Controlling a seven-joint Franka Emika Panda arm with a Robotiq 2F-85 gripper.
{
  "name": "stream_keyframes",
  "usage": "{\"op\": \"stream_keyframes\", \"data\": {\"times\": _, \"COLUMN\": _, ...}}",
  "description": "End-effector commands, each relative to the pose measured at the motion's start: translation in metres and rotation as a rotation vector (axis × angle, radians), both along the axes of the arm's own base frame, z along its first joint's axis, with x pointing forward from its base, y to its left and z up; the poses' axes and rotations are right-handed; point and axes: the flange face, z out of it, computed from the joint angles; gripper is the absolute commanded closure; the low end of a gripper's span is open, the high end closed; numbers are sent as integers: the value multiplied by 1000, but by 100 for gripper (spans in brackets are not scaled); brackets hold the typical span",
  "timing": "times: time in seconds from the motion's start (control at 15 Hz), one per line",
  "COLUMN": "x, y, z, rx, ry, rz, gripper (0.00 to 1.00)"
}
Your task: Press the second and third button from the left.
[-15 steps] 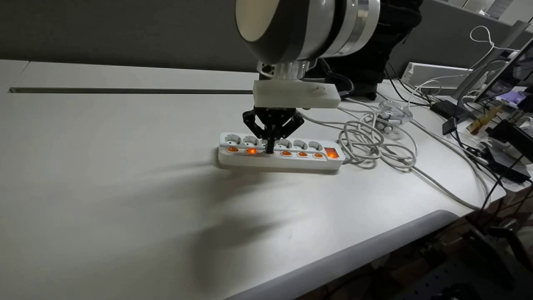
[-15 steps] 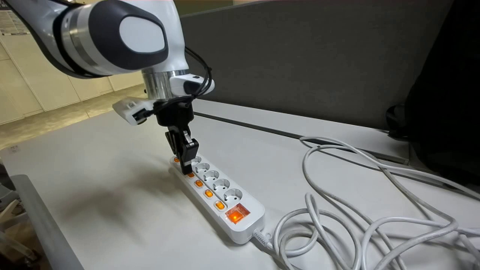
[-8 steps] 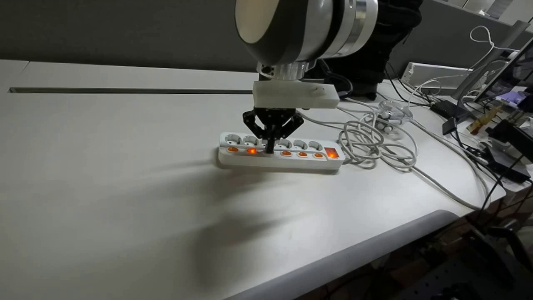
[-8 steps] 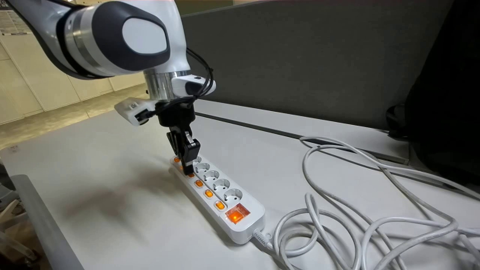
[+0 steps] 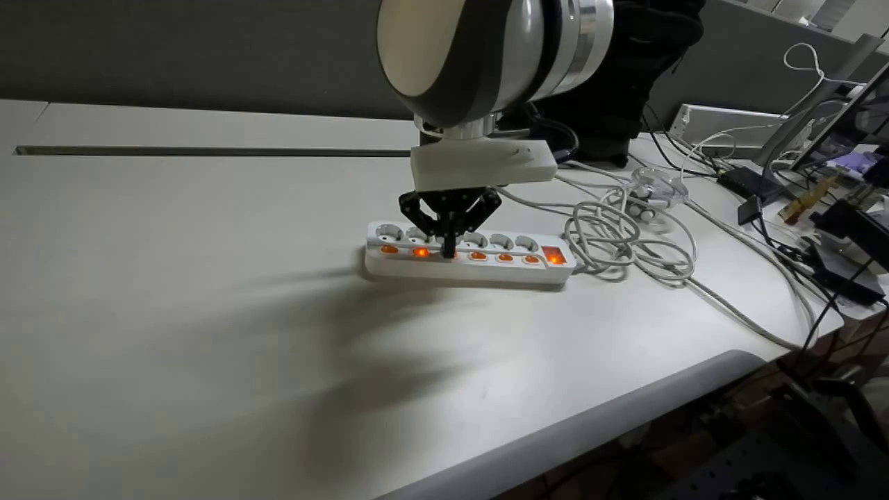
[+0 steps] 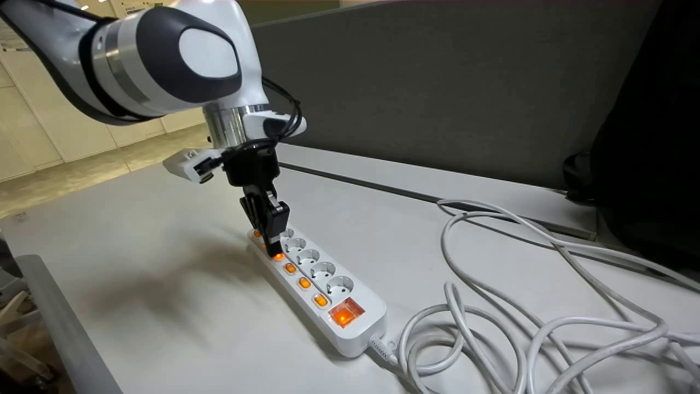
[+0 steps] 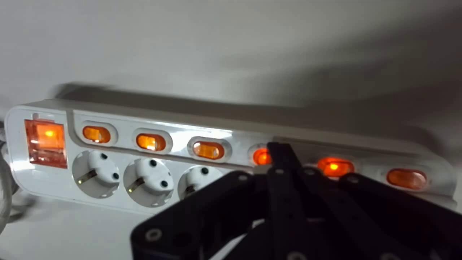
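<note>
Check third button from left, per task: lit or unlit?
Lit: in the wrist view the third button glows red, partly hidden by the gripper, while the fourth button doesn't.

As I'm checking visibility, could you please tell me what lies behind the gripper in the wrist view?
Behind the gripper lies the power strip. The task's lit third button is partly covered; its socket is hidden there.

In both exterior views, a white table (image 5: 173,312) is spreading across the frame, with a gray partition (image 5: 208,55) standing along the top. In an exterior view, 1 black bag (image 5: 625,90) is resting right of the upper middle, 1 clear object (image 5: 658,186) is lying lower, and a dark screen (image 5: 861,114) is tilting at the right edge. In an exterior view, pale panels (image 6: 33,123) are lining the upper left.
</note>
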Motion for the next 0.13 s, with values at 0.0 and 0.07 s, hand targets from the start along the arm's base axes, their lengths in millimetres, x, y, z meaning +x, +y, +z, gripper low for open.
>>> {"op": "stream_keyframes", "data": {"times": 0.0, "x": -7, "y": 1, "z": -27, "rx": -67, "ry": 86, "rz": -76, "gripper": 100}}
{"op": "stream_keyframes", "data": {"times": 0.07, "x": -9, "y": 0, "z": -28, "rx": -75, "ry": 114, "rz": -91, "gripper": 100}}
